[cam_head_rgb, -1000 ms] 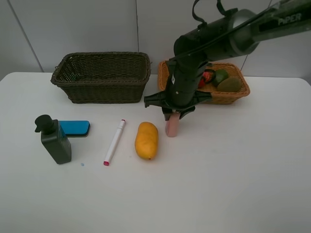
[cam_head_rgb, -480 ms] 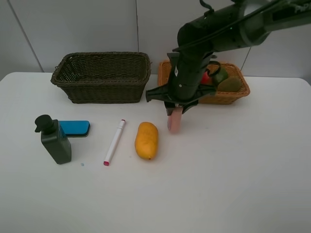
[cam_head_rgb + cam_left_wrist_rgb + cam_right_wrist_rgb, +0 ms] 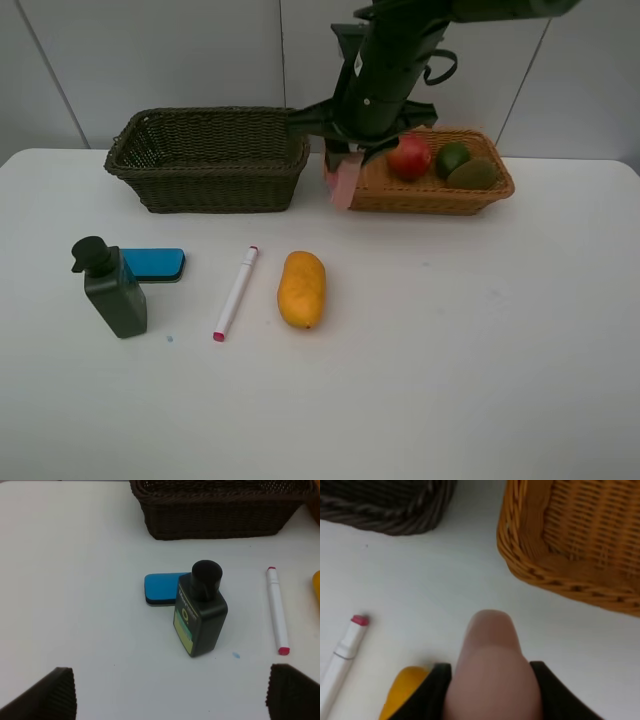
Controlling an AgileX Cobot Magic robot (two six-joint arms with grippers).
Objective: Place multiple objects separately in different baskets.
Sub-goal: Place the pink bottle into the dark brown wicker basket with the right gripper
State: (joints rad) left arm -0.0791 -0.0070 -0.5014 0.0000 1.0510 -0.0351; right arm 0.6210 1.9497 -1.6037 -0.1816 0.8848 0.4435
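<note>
My right gripper (image 3: 345, 160) is shut on the pink small bottle (image 3: 342, 184) and holds it in the air between the dark olive-brown basket (image 3: 210, 158) and the light orange-tan basket (image 3: 432, 193). The bottle shows in the lower middle of the right wrist view (image 3: 491, 672). On the table lie the mango (image 3: 301, 288), the white pink-tipped marker (image 3: 236, 291), the blue eraser (image 3: 154, 263) and the dark green pump bottle (image 3: 112, 288). The red fruit (image 3: 408, 157), lime (image 3: 452, 157) and kiwi (image 3: 473, 174) lie in the tan basket. My left gripper (image 3: 170, 692) is open, apart from the pump bottle (image 3: 199, 609).
The white table's (image 3: 480, 350) front and right parts are bare. A grey panelled wall (image 3: 150, 60) stands behind the baskets. The dark basket shows nothing inside from this angle.
My right gripper has lifted the pink bottle off the table beside the mango and carried it up and back toward the gap between the baskets. The red fruit now shows in the tan basket.
</note>
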